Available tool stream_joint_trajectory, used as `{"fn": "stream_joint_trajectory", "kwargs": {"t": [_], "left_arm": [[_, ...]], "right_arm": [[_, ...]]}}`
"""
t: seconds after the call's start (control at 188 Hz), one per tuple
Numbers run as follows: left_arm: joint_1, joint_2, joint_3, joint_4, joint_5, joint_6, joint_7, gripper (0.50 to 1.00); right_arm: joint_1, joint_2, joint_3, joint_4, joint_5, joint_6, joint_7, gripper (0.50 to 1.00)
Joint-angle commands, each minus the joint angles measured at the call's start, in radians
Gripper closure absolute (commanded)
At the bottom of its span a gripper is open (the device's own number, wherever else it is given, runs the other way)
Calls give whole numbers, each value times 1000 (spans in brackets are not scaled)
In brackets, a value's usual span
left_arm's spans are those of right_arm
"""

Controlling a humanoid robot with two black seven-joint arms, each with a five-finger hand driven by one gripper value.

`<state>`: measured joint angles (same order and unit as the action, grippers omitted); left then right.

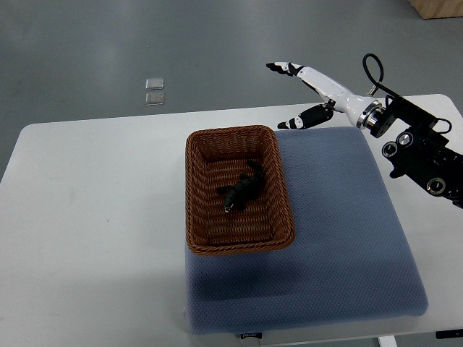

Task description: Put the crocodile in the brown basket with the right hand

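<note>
Dark crocodile (241, 189) lies inside rectangular woven basket (195, 188).

A white table (94, 217) fills most of the view. A blue-grey padded mat (340, 238) covers its side toward 3 o'clock. Toward 11 o'clock, two small clear squares (154, 92) lie on the grey floor (108, 50); at 1 o'clock sits a wooden corner (438, 7).

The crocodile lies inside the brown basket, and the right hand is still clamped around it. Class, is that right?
Not quite. In the top view the crocodile does lie inside the brown basket, but the right hand is not holding it: it is open, up beyond the basket's far right corner, well clear of the toy.
</note>
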<state>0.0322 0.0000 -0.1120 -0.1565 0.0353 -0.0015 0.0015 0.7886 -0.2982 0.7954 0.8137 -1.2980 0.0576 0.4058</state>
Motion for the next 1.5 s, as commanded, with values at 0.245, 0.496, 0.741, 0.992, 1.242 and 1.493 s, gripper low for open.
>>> {"fn": "stream_joint_trajectory", "kwargs": {"t": [0.245, 0.496, 0.741, 0.992, 1.242, 1.493], "left_arm": [[0, 0, 0, 0, 0, 0, 0, 500], [0, 0, 0, 0, 0, 0, 0, 500], [0, 0, 0, 0, 0, 0, 0, 500], [0, 0, 0, 0, 0, 0, 0, 500], [0, 0, 0, 0, 0, 0, 0, 500], [0, 0, 0, 0, 0, 0, 0, 500]], "right_arm": [[-5, -6, 7, -156, 391, 5, -58, 576], [-48, 1, 110, -185, 480, 30, -124, 576], [-77, 36, 268, -203, 480, 111, -200, 576], [-104, 82, 364, -222, 483, 116, -242, 576], [-124, 113, 415, -234, 506, 94, -233, 574], [-132, 117, 416, -234, 533, 58, -229, 574]]}}
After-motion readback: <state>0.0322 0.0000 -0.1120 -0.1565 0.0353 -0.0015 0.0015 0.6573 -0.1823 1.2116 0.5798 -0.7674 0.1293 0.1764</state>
